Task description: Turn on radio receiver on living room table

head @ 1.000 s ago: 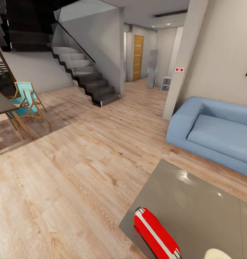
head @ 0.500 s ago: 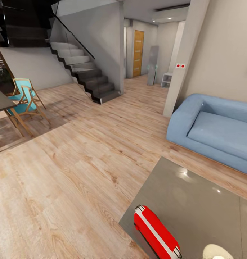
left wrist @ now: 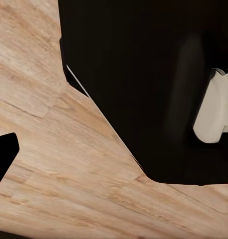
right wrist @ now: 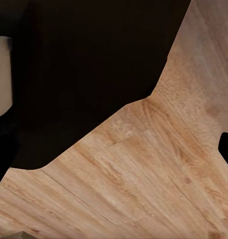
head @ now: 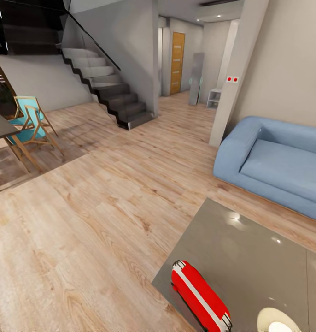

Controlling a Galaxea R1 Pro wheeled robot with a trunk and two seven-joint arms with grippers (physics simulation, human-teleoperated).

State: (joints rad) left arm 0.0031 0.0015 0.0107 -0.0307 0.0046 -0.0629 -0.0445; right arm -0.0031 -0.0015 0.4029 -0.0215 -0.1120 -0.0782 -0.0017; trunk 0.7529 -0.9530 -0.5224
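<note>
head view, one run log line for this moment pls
phase: approach | radio: lying on table, near corner | sofa: beyond table | contact: none

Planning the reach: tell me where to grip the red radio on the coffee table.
Judging from the head view, grip the red radio across its narrow width at mid-length, coming from above. It lies long and flat near the coffee table's near-left corner, its long sides exposed.

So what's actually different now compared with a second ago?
The camera itself shifted, not the furniture: more of the table shows, and the cream round thing at its near edge shows more. The red radio lies where it did on the table; the blue sofa and the stairs are unmoved.
</note>
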